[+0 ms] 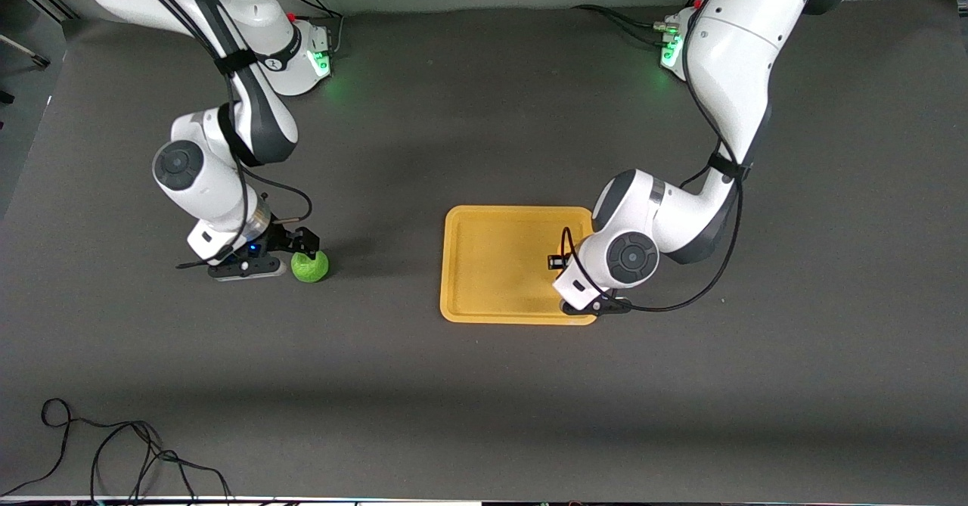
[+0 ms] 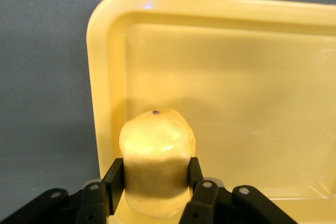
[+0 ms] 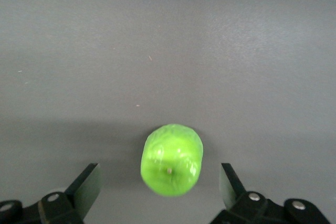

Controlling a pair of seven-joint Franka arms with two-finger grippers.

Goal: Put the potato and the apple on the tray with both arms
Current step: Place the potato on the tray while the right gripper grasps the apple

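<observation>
Left gripper (image 2: 156,192) jaws clamp potato (image 2: 156,156) over tray (image 2: 107,51); right gripper (image 3: 160,187) jaws spread around apple (image 3: 171,159).

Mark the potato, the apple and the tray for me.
potato (image 2: 156,145): left wrist view, middle of its pale skin.
apple (image 1: 311,266): front view, centre of the green ball.
tray (image 1: 491,264): front view, bare floor.

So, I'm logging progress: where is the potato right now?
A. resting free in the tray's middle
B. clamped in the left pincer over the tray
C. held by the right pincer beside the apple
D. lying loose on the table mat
B: the left wrist view shows the potato clamped in the left pincer over the tray.
</observation>
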